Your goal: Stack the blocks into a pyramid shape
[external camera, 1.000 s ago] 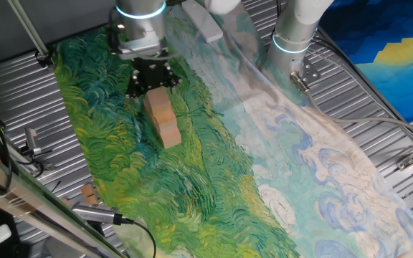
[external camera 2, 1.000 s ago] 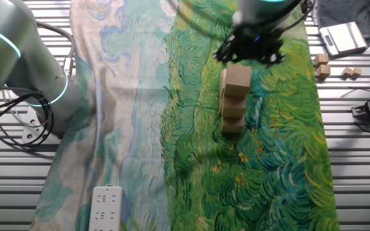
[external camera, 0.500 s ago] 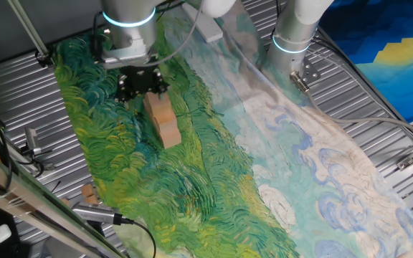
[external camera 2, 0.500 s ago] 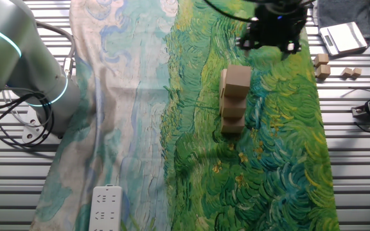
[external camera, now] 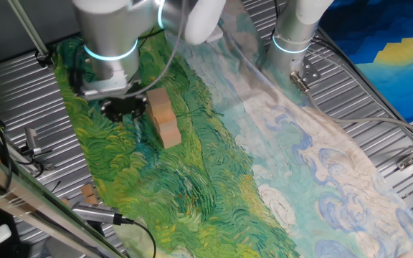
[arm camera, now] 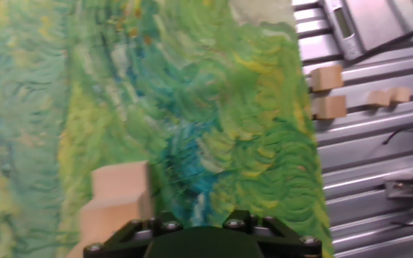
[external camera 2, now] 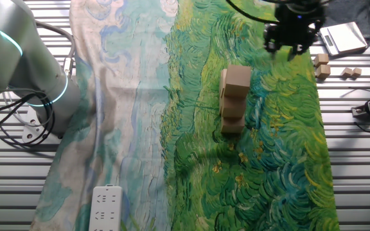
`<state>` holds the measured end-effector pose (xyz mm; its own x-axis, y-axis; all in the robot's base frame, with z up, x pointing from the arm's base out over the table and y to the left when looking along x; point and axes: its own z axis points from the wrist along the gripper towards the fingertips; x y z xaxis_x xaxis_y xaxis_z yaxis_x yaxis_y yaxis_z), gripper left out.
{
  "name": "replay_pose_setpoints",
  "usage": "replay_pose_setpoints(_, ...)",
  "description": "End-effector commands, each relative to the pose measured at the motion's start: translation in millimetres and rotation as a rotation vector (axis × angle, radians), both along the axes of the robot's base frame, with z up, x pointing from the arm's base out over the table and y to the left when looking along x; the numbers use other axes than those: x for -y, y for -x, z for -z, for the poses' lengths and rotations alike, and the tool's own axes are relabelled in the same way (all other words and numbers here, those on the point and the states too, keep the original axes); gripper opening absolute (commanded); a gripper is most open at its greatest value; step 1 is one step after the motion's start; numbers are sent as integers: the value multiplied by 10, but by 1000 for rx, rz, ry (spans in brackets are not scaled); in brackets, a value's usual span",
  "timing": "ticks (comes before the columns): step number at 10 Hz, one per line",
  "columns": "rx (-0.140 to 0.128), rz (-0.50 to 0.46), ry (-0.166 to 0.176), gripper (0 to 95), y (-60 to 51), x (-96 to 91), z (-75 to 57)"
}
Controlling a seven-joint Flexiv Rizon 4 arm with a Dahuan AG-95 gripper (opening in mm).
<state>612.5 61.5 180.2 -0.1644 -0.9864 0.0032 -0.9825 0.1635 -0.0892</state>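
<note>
Nearest us, our hand carries nothing; its fingers are partly parted. The stacked blocks stand at its eight o'clock. Four loose blocks wait at four o'clock, off the painted cloth. We should approach them squarely from above.

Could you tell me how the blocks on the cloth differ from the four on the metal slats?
The stacked blocks are piled on one another; the four loose blocks lie side by side in pairs. The stacked blocks stand on the green cloth, the loose blocks on bare metal slats. Both are plain tan wooden cubes.
</note>
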Motion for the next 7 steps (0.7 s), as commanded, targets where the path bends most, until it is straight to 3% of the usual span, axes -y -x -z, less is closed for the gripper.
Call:
replay_pose_setpoints(1,-2,-15,-4,0,-192,31,141)
replay_pose_setpoints(5,3,-47,-10,0,-485,273,458)
replay_pose_setpoints(7,5,-73,-19,0,-562,453,596)
